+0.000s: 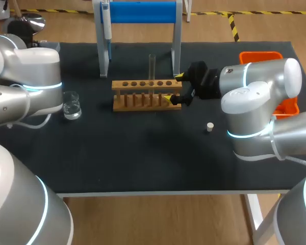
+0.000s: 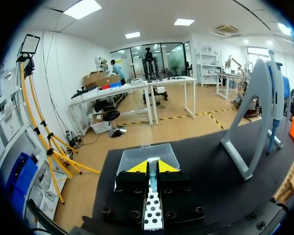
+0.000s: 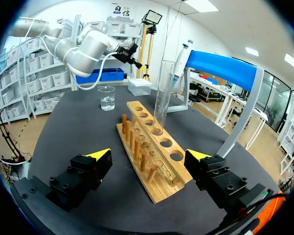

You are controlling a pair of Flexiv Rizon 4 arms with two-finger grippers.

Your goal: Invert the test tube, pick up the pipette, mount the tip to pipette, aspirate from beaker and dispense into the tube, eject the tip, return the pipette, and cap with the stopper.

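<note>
A clear test tube [image 1: 152, 66] [image 3: 162, 95] stands upright in one hole of the wooden rack [image 1: 147, 94] [image 3: 152, 156]. My right gripper [image 1: 174, 88] [image 3: 149, 161] is open and level with the rack's right end, with one finger on each side and neither touching it. The pipette [image 1: 106, 23] [image 3: 181, 61] [image 2: 277, 98] hangs on the blue-topped stand [image 1: 137, 13]. The beaker [image 1: 71, 105] [image 3: 107, 98] holds water near my left arm. A small white stopper [image 1: 209, 127] lies on the mat. My left gripper [image 2: 152, 166] is shut on a thin item, with a clear box [image 2: 147, 156] ahead of it.
An orange tray [image 1: 260, 55] sits at the table's right edge, partly behind my right arm. The stand's grey legs [image 1: 103, 56] rise just behind the rack. The clear box [image 3: 139, 85] is at the far left corner of the black mat [image 1: 143, 153].
</note>
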